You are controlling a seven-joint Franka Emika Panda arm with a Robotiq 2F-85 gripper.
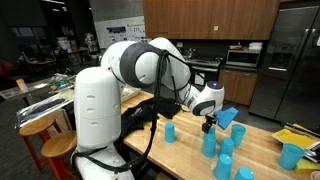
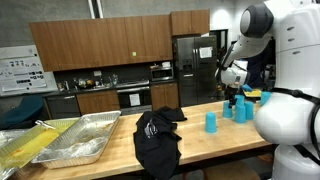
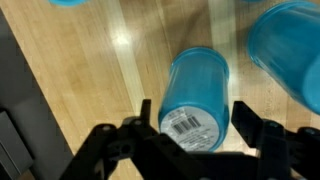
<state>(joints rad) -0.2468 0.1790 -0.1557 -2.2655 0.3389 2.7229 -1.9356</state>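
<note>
Wrist view: open tool [image 3: 192, 113] straddles blue cup [image 3: 200, 80], barcoded base nearest, length running away.

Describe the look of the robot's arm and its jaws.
The arm is built of bulky, rounded white shells with black bands at the joints. A black cable runs along it. The jaws, seen in the wrist view, are black, angular linkages.
</note>
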